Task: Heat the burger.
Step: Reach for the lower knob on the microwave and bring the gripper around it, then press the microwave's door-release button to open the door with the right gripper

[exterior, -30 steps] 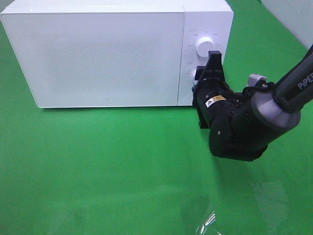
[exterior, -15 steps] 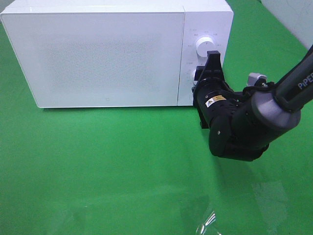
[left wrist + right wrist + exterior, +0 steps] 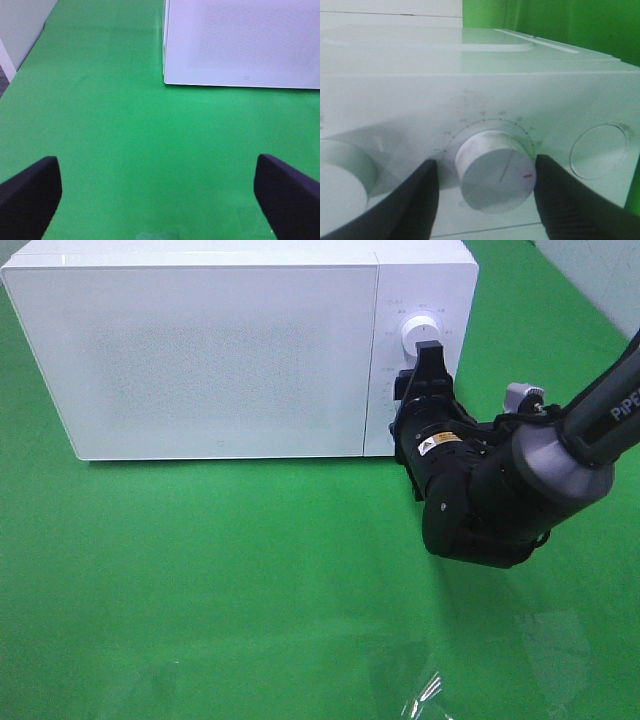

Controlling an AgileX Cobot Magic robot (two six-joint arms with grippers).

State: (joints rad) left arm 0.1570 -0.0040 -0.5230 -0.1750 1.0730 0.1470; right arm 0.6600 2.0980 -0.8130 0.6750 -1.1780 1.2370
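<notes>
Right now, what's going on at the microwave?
The right gripper is at the microwave's control panel, its fingers straddling the lower dial. A small gap shows on one side, so it is not clamped. The door is shut and no burger is in sight; whether it is inside cannot be told. The left gripper hangs open over the green table, handling nothing.

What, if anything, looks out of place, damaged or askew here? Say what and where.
Little stands out. The microwave sits square with its door shut, and the right tool straddles its lower dial. The one oddity: a crinkled, shiny clear patch on the green mat in the foreground, perhaps film.
</notes>
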